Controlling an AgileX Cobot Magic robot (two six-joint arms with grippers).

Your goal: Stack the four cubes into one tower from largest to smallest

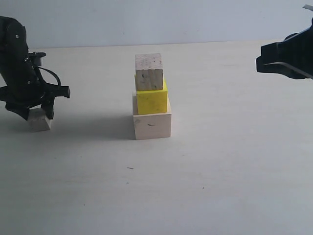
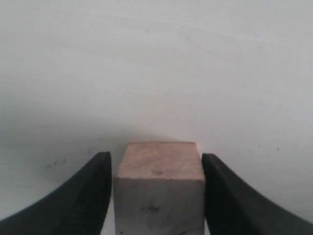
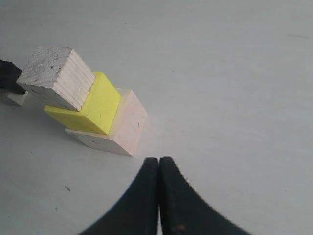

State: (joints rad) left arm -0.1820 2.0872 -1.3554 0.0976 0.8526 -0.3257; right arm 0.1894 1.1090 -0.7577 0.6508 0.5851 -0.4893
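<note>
The tower stands mid-table: a large pale wooden cube [image 1: 152, 126] at the base, the yellow cube [image 1: 152, 100] on it, and a small pale speckled cube [image 1: 149, 72] on top, shifted slightly left. The right wrist view shows the same stack: the large cube [image 3: 124, 129], the yellow cube [image 3: 93, 105] and the top cube [image 3: 56, 76]. At far left, another small pale cube [image 1: 39, 121] [image 2: 159, 196] rests on the table. My left gripper [image 1: 36, 116] [image 2: 156, 161] is closing on its two sides. My right gripper [image 1: 259, 62] [image 3: 159, 161] hovers at the right, shut and empty.
The pale tabletop [image 1: 220, 171] stretches bare around the tower, marked only by a few dark specks [image 1: 130, 168]. A light wall [image 1: 156, 19] runs behind the table's far edge.
</note>
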